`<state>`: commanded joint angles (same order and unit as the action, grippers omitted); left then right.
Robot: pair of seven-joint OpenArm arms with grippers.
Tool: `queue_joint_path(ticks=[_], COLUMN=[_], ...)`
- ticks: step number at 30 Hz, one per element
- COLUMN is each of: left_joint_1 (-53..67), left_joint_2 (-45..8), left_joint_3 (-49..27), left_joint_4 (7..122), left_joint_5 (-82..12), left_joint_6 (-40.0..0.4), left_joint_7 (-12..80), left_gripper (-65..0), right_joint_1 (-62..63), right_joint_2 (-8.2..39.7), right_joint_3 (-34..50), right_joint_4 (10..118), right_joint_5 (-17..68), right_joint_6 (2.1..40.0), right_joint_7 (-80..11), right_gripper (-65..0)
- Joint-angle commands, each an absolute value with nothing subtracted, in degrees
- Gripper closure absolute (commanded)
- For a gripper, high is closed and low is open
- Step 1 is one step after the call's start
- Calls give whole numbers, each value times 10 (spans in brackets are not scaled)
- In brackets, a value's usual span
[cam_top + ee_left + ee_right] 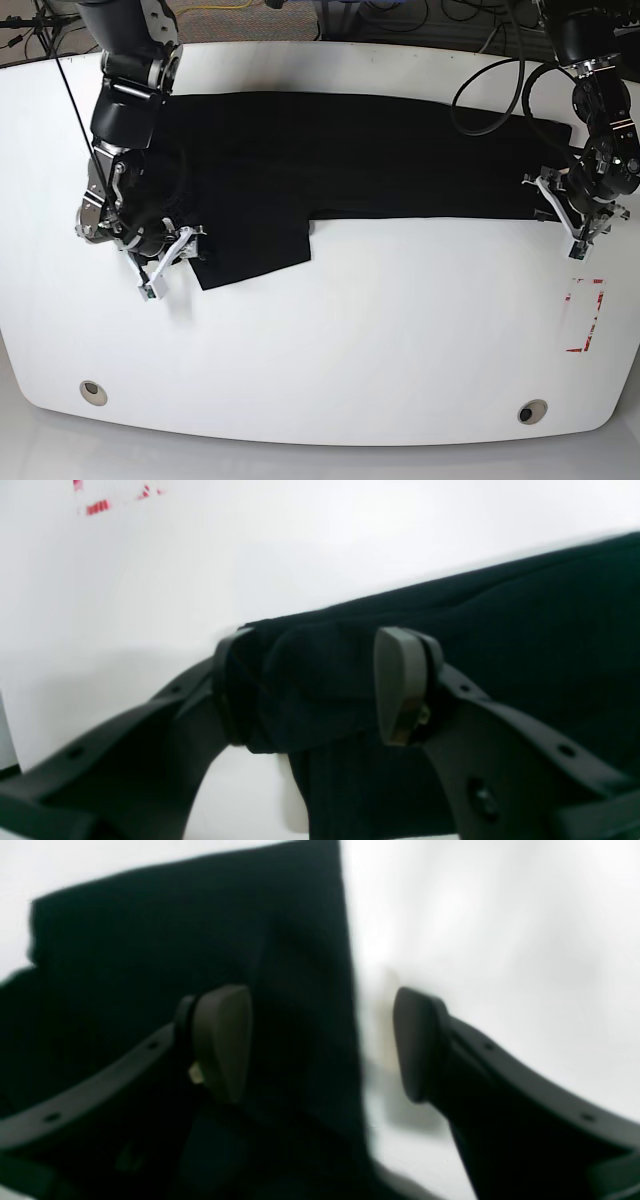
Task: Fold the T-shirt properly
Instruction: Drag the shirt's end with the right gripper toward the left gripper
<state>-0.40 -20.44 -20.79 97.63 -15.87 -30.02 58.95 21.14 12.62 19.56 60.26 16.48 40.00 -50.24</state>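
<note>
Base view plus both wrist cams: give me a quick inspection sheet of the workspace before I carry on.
Surface: white table, two round holes near the front edge.
Job's things: black T-shirt spread lengthwise, a flap hanging toward the front.
Clutter: red marking on the table.
Grippers: left gripper has cloth bunched between its jaws; right gripper open, straddling the shirt's edge.
Cables: black cables loop over the back.
Surroundings: more wiring behind the table.
</note>
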Motion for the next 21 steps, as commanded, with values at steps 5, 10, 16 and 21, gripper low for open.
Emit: queue_joint_path(ticks=[5, 10, 16, 21], left_joint_1=[-4, -4, -4, -4], left_joint_2=[-204, -204, -204, -204], left_joint_3=[-208, -208, -208, -208], left_joint_4=[974, 973, 973, 972], left_joint_5=[-157, -156, -156, -156], left_joint_6=[-300, -300, -300, -300], left_joint_7=[589, 589, 589, 589], left_gripper=[-338, -338, -338, -338], right_joint_1=[209, 208, 211, 214], right_joint_2=[103, 102, 102, 102], right_joint_3=[195, 195, 195, 195], right_joint_4=[603, 601, 601, 602], right_joint_5=[165, 165, 165, 165], right_joint_6=[400, 400, 400, 400], right_joint_7=[-504, -504, -503, -503], right_gripper=[-423, -423, -281, 0])
